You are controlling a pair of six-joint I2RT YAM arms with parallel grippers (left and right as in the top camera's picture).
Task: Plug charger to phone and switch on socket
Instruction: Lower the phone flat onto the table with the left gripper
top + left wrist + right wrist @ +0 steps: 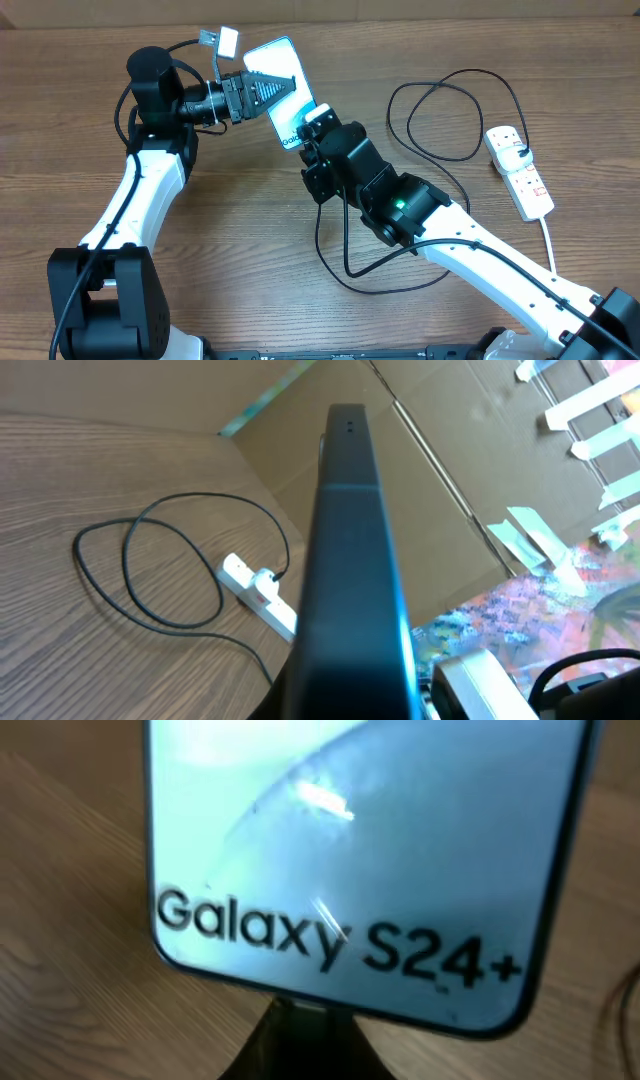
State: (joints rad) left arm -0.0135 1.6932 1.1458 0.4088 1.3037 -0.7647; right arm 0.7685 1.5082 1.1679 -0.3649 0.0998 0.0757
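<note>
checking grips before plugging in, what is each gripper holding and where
Left gripper pinches the phone mid-body, screen and back. Right gripper is shut at its bottom edge, apparently on the charger plug.

A wood-grain table point(480, 40) carries everything. Across its right half a thin black charger cable point(391, 105) lies in loose loops. Near the right edge lies a white power strip point(522, 172) with red switch marks; the cable seemingly ends there. Its white cord point(548, 240) trails toward the near edge.
</note>
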